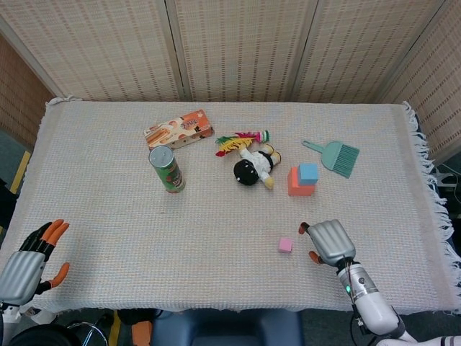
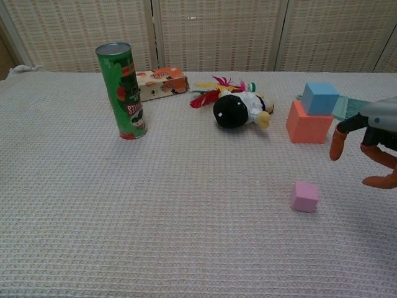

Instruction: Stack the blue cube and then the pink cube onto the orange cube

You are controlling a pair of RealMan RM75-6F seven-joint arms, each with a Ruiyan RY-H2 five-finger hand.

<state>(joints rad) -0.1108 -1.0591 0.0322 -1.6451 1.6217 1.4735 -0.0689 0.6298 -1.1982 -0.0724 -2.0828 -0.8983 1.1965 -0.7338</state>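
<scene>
The blue cube (image 1: pixel 308 172) (image 2: pixel 320 98) sits on top of the orange cube (image 1: pixel 295 184) (image 2: pixel 307 123), toward its right side, at the right of the table. The small pink cube (image 1: pixel 285 245) (image 2: pixel 305 196) lies alone on the cloth nearer the front. My right hand (image 1: pixel 329 242) (image 2: pixel 371 141) hovers just right of the pink cube, fingers apart and pointing down, holding nothing. My left hand (image 1: pixel 30 263) hangs off the front left corner of the table, fingers spread and empty.
A green can (image 1: pixel 167 169) (image 2: pixel 121 90) stands left of centre, with an orange snack box (image 1: pixel 178 129) (image 2: pixel 161 82) behind it. A black and white doll (image 1: pixel 252 164) (image 2: pixel 239 107) lies mid-table. A teal brush (image 1: pixel 335 156) (image 2: pixel 347 107) lies behind the stacked cubes.
</scene>
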